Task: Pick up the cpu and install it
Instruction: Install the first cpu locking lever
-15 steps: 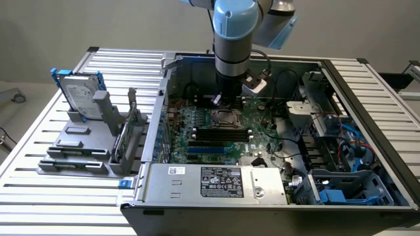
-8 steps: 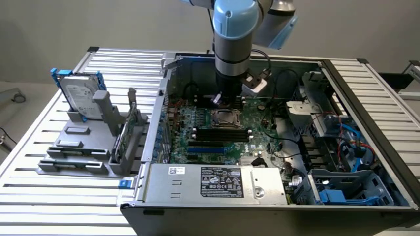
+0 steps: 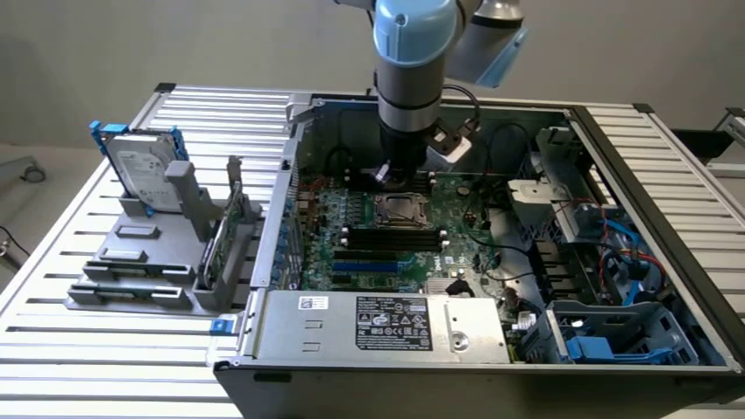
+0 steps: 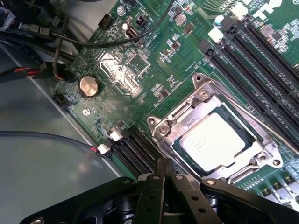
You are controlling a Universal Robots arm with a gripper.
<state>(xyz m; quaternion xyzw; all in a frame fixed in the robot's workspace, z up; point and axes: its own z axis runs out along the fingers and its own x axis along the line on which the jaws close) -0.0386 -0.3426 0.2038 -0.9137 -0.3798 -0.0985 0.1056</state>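
The cpu (image 4: 212, 142) lies seated in the socket frame (image 4: 205, 100) on the motherboard (image 4: 140, 60); the pincer (image 4: 163, 175), closed and empty, hovers at its twelve o'clock, apart.

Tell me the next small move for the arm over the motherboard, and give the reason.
Probably lift the end effector straight up a little. The cpu already lies inside the socket frame, and the shut fingers hold nothing, sitting just beside the frame's edge, so a vertical retreat looks least likely to snag the socket.
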